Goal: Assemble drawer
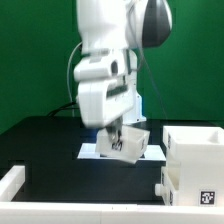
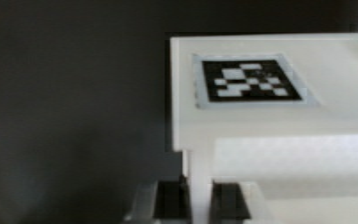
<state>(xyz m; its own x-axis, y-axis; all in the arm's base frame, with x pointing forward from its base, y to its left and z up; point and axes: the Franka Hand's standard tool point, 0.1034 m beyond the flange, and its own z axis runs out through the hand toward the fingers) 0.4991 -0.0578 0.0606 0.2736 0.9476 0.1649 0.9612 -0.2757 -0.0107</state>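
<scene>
My gripper [image 1: 119,136] hangs over the middle of the black table and is shut on the drawer [image 1: 129,144], a small white box with black-and-white tags, held tilted a little above the table. In the wrist view the two dark fingers [image 2: 174,201] clamp a thin white wall of the drawer [image 2: 265,125] between them, my gripper [image 2: 202,196] straddling that wall. A tag [image 2: 252,80] shows on the drawer's flat face beyond it.
The large tall white box [image 1: 196,158] with a tag on its side stands at the exterior view's right. The marker board [image 1: 92,152] lies flat under the held drawer. A white rail [image 1: 12,183] sits at the front left.
</scene>
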